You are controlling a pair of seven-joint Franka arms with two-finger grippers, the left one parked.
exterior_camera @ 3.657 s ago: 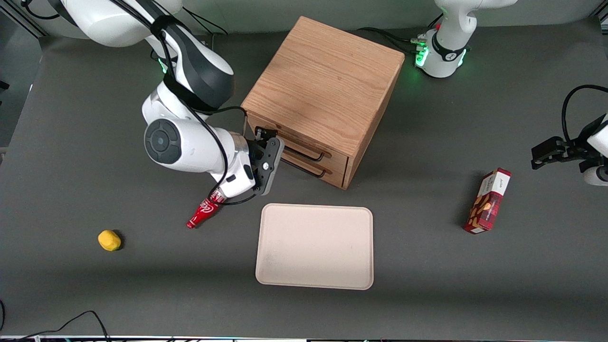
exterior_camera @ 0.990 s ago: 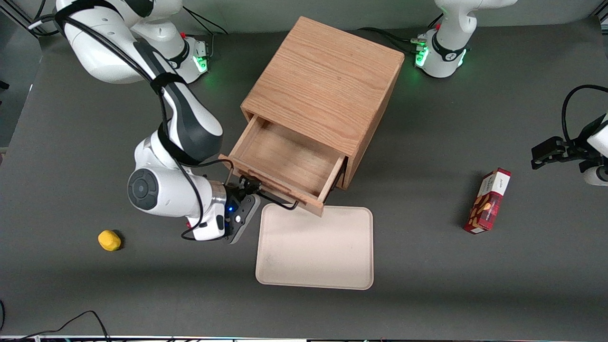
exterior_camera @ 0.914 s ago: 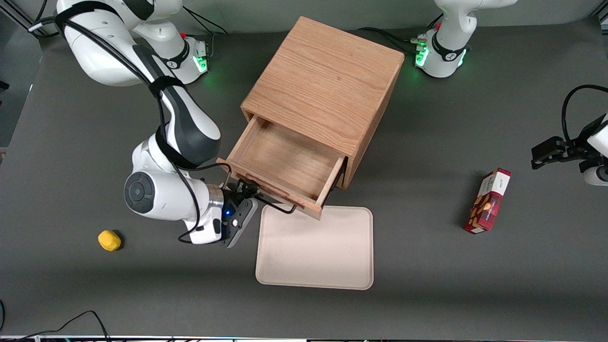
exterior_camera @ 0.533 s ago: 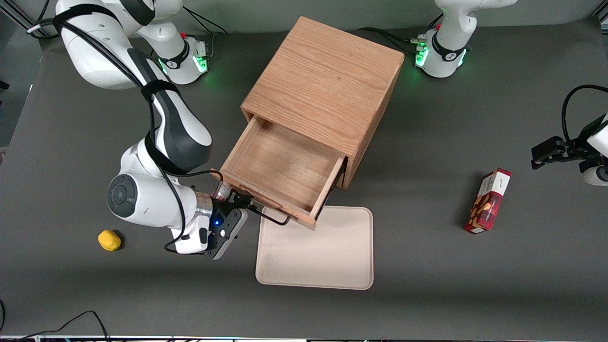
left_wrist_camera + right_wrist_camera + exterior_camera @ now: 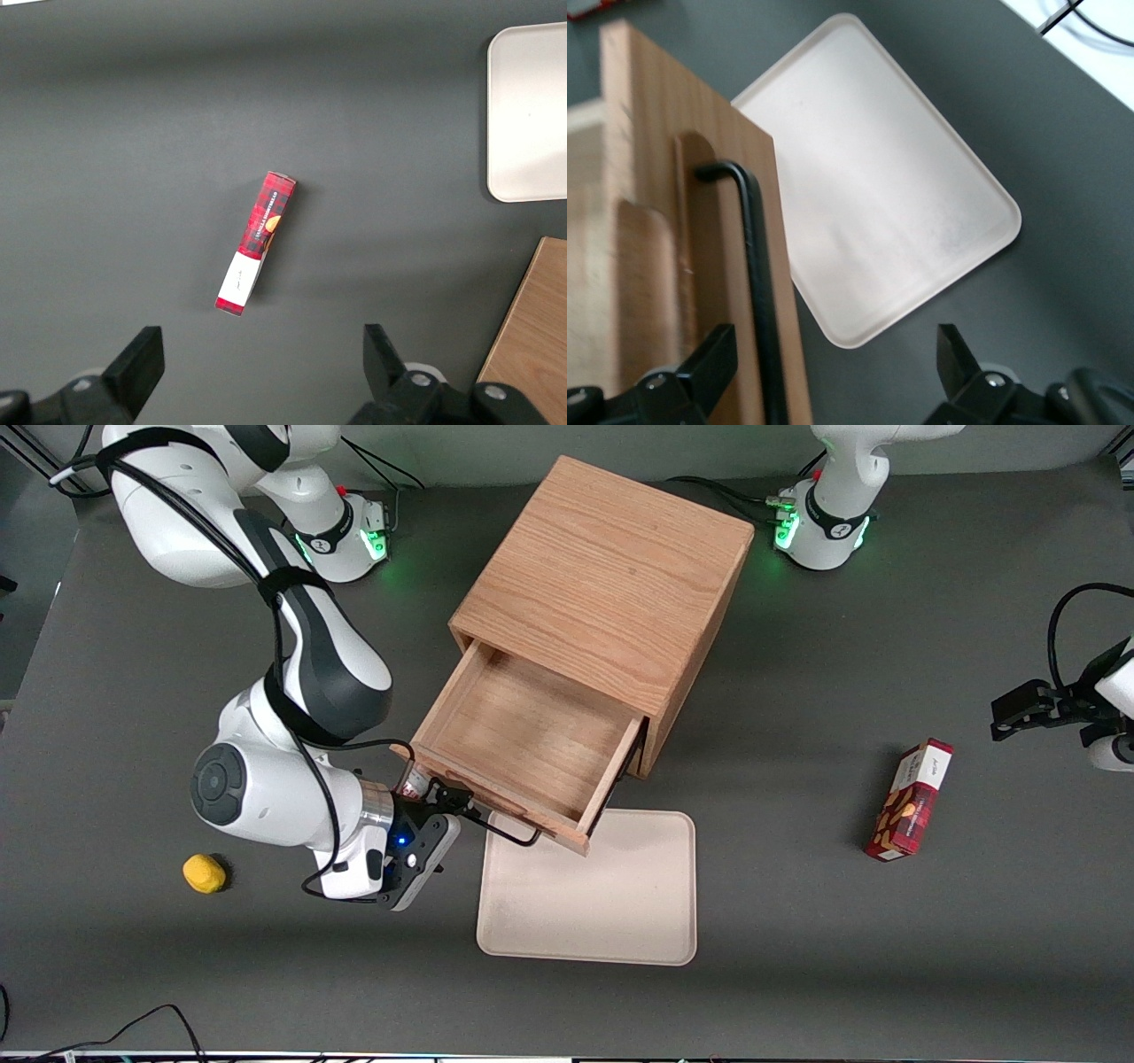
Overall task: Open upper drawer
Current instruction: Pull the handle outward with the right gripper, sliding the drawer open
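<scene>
The upper drawer (image 5: 523,740) of the oak cabinet (image 5: 602,576) is pulled well out, and its inside is bare. Its front edge overhangs a corner of the tray. Its thin black wire handle (image 5: 509,835) faces the front camera. My gripper (image 5: 447,808) is at the handle's end toward the working arm's side. In the right wrist view the gripper (image 5: 833,345) is open, with the fingers (image 5: 713,359) spread wide. The handle (image 5: 757,283) runs between them close to one finger, against the drawer front (image 5: 656,221). The lower drawer is hidden under the open one.
A beige tray (image 5: 589,886) lies nearer the front camera than the cabinet and also shows in the right wrist view (image 5: 877,177). A yellow lump (image 5: 204,872) lies toward the working arm's end. A red box (image 5: 910,800) lies toward the parked arm's end.
Over the last second the drawer has slid a little farther out of the cabinet. The arm has drawn back with it. 3.7 s ago both drawers were shut.
</scene>
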